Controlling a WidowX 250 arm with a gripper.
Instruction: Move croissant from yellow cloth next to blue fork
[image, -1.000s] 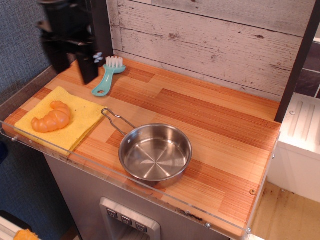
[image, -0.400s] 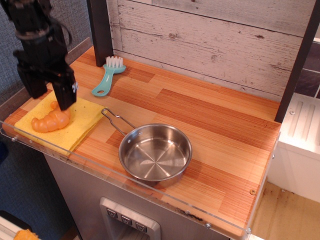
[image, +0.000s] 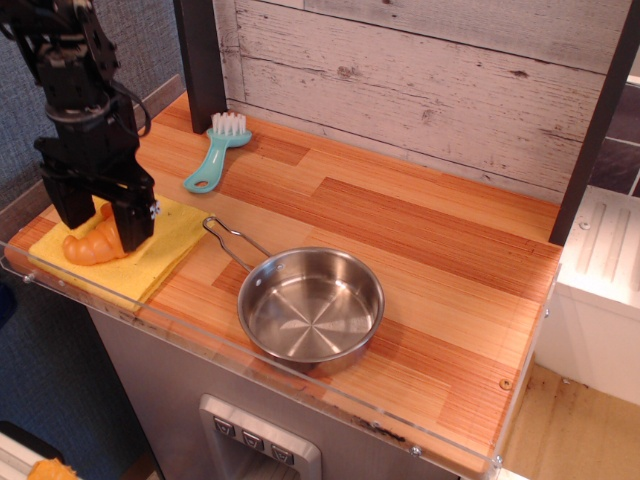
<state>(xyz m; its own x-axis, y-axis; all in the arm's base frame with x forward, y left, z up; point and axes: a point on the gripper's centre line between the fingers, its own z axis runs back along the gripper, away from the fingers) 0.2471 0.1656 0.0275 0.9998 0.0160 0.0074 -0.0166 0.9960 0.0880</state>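
The croissant (image: 92, 243) is glossy orange-tan, lying on a bright yellow cloth (image: 165, 245). The fork (image: 213, 155) is teal-blue with a white bristly head. The gripper (image: 100, 215) and its arm are black. The pan (image: 311, 304) is shiny silver steel with a thin wire handle of the same colour. The counter (image: 420, 260) is wood in striped planks of orange-brown and paler tan. The wall (image: 420, 80) behind is whitewashed grey board with weathered streaks. 2 dark posts stand at the back.
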